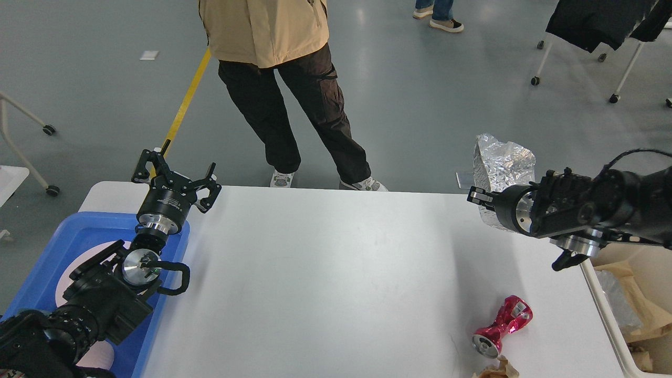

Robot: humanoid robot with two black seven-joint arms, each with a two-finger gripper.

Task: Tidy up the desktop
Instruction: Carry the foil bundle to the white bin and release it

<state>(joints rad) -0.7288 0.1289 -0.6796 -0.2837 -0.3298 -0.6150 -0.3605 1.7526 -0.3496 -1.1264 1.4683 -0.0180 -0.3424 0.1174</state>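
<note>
The white desktop [325,273] fills the lower middle of the head view. My right gripper [482,198] is shut on a crumpled silver foil bag [503,160], which hangs lifted above the desktop's far right corner. A crushed red can [501,325] lies on its side near the front right, with a brown paper scrap [493,371] just in front of it. My left gripper [176,172] stands open and holds nothing, above the far left corner beside the blue tray [79,233].
A cream bin [604,307] stands against the right edge of the desktop, with brown paper [643,299] inside. A person [294,94] stands at the far edge. Wheeled frames stand on the floor beyond.
</note>
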